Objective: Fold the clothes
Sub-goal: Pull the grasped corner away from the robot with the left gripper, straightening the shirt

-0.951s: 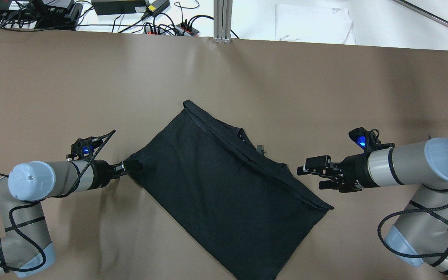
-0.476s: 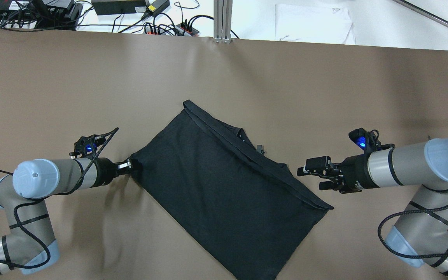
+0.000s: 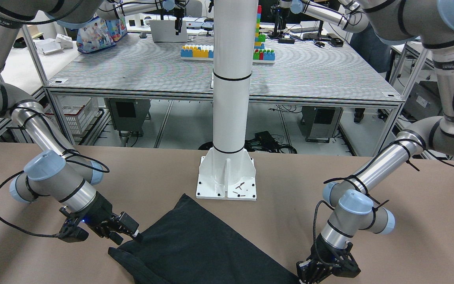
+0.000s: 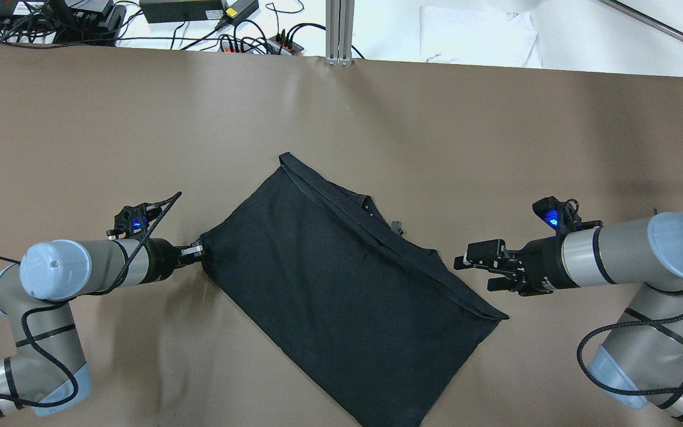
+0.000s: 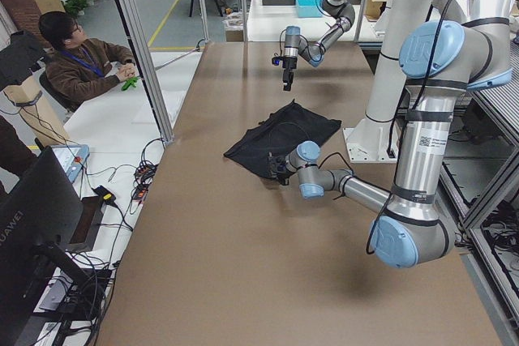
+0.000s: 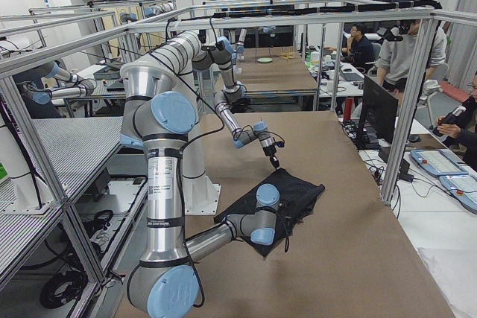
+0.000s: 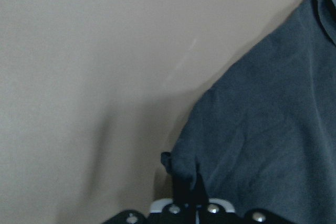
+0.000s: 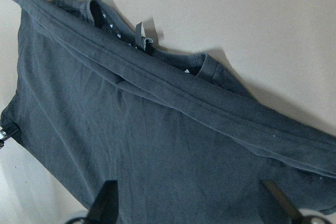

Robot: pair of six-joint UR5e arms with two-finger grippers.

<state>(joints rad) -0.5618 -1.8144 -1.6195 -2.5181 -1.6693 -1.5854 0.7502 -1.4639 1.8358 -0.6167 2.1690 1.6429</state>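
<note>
The clothes are one black garment (image 4: 347,290) lying flat and skewed across the middle of the brown table, with a folded band along its far-right edge. My left gripper (image 4: 202,252) is shut on the garment's left corner. The left wrist view shows the fabric (image 7: 262,119) bunched between the closed fingers (image 7: 189,195). My right gripper (image 4: 473,273) hovers open just off the garment's right edge, touching nothing. Its two fingers (image 8: 107,203) stand wide apart above the fabric (image 8: 147,145). From the front, the right gripper (image 3: 126,233) is on the left and the left gripper (image 3: 306,276) on the lower right.
The white pillar's base plate (image 3: 227,177) stands just behind the garment (image 3: 195,248). Cables and power strips (image 4: 258,41), a metal post (image 4: 338,32) and a white sheet (image 4: 478,35) lie beyond the table's far edge. A seated person (image 5: 81,62) is at a side desk.
My left arm has shifted slightly right and its gripper now pinches the garment's left corner, which is drawn up a little. The right arm has barely moved.
</note>
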